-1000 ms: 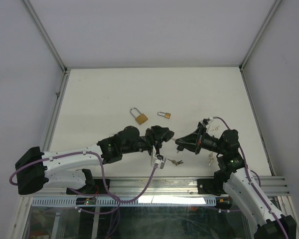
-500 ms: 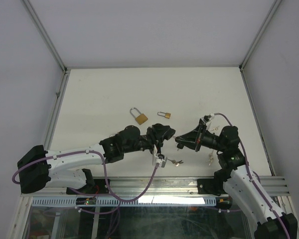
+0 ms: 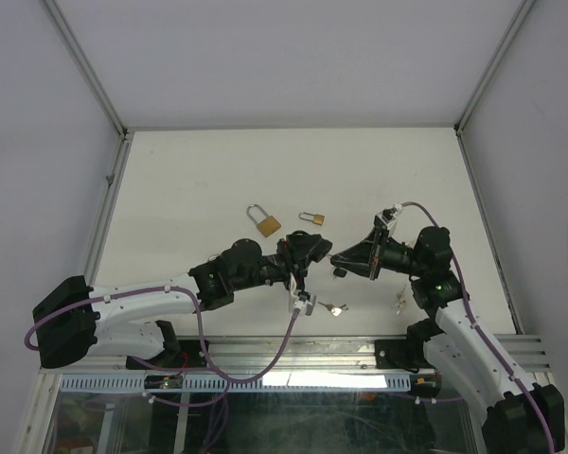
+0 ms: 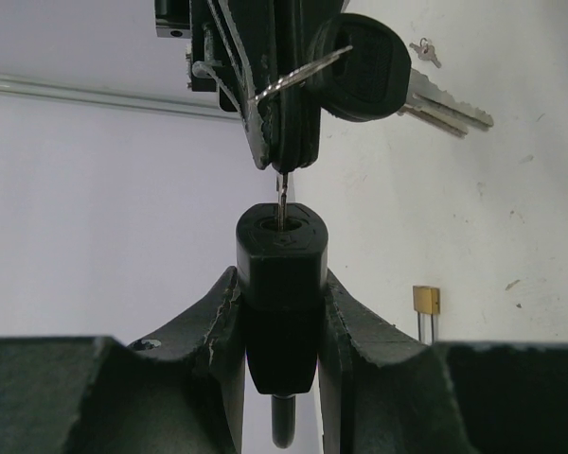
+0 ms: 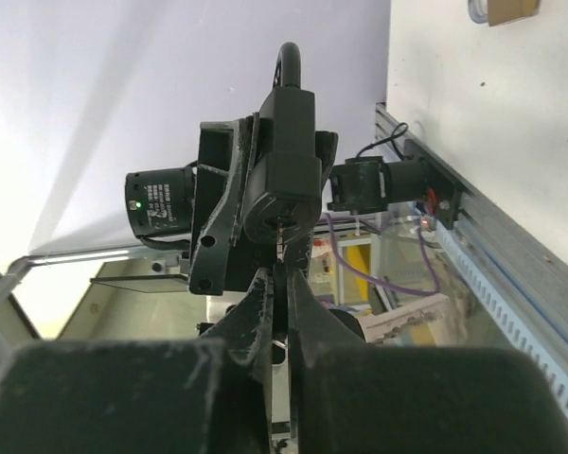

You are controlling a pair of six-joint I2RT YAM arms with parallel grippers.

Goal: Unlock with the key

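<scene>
Right at the heart of it: the black padlock (image 4: 279, 284) is up in the air over the front middle of the table (image 3: 189, 180), keyhole end facing the key (image 4: 281, 197). The thin blade runs straight to the keyhole and its tip sits in the mouth of the slot; how deep it goes, I cannot tell.

The left gripper (image 4: 279, 317) has its jaws clamped on the padlock's body, one finger (image 4: 218, 322) pressed to each flat side, with the shackle poking out the far end. The right gripper (image 4: 282, 163) comes in from the opposite side, jaws pinched tight on the key's head, only the blade showing past the fingertips. A second key with a black head (image 4: 364, 71) dangles off a ring beside that gripper.

From above, the two arms meet nose to nose, just short of the table's near edge.

Further back on the table lie a large brass padlock (image 3: 265, 222) and, to its right and well apart, a small brass padlock (image 3: 312, 218). A bunch of keys (image 3: 336, 307) lies near the front edge below the grippers, and more keys (image 3: 399, 302) lie beside the right arm.
</scene>
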